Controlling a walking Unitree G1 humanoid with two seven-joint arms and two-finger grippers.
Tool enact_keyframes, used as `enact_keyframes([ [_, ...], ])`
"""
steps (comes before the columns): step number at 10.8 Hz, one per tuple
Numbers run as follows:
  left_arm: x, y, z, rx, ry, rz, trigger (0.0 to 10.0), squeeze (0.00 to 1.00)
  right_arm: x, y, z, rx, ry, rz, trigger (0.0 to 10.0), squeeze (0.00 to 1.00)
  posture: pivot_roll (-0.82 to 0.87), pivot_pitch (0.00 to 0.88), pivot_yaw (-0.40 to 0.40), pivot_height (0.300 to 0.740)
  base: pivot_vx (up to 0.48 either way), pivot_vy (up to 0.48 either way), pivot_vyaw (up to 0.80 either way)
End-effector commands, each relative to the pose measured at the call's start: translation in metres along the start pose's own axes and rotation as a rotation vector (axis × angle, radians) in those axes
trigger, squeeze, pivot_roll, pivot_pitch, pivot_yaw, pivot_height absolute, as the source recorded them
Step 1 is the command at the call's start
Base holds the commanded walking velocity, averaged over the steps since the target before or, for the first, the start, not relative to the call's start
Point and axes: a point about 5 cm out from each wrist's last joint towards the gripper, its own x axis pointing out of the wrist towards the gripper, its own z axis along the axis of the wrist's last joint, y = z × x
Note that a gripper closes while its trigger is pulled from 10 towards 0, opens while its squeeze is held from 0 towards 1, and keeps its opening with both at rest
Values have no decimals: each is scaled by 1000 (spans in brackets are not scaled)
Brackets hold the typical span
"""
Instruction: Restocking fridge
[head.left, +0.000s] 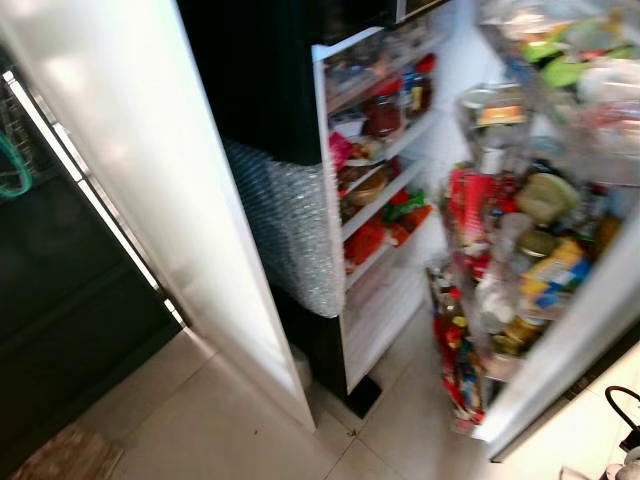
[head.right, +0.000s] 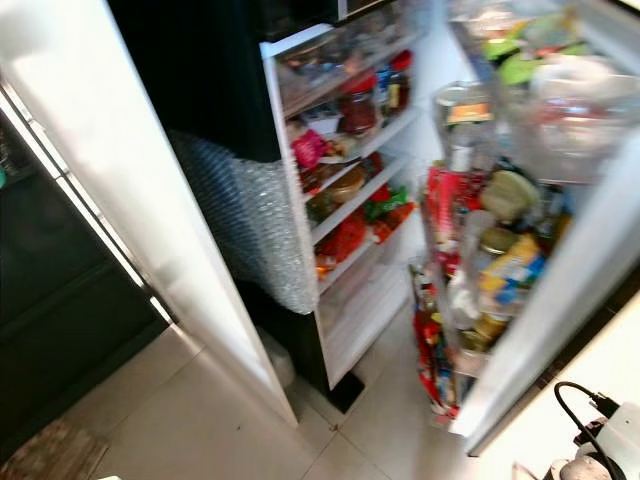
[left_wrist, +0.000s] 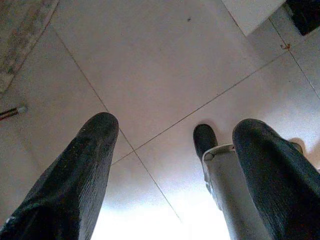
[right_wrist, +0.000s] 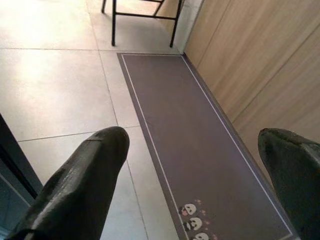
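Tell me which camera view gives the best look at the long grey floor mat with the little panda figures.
The right wrist view: the long grey floor mat with white border runs along the wooden wall, pandas at its near end, between the open right claw fingers. Both eye views face the open fridge; the left wrist view faces pale floor tiles.

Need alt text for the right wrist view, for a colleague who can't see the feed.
The right gripper, fingers apart and holding nothing, points down at a pale tiled floor. A long grey mat with small panda faces lies beside a wooden wall, and black chair legs stand beyond it.
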Motion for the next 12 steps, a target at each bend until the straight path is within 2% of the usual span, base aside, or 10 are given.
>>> enact_keyframes([
  [1,-2,7,-3,31,15,13,10000,0,-3,23,19,39,-81,107,10000,0,-369,0,121,740,0,0,0],
  [4,-2,7,-3,38,14,8,10000,0,-12,44,35,43,-179,233,10000,0,-357,0,113,740,0,0,0],
  [7,-2,7,-2,43,14,6,10000,0,-20,58,52,36,-292,344,10000,0,-356,0,110,740,0,0,0],
  [9,-2,7,-2,39,12,12,10000,0,-32,78,71,97,-372,530,10000,0,-353,0,109,740,0,0,0],
  [10,-2,7,-2,37,11,13,10000,0,-37,83,77,96,-403,576,10000,0,-353,0,109,740,0,0,0],
  [11,-2,7,-2,25,7,20,10000,0,-73,117,108,55,-579,908,10000,0,-352,0,110,740,0,0,0],
  [12,-2,7,-1,26,6,19,10000,0,-84,126,111,44,-594,999,10000,0,-351,0,107,740,0,0,0],
])
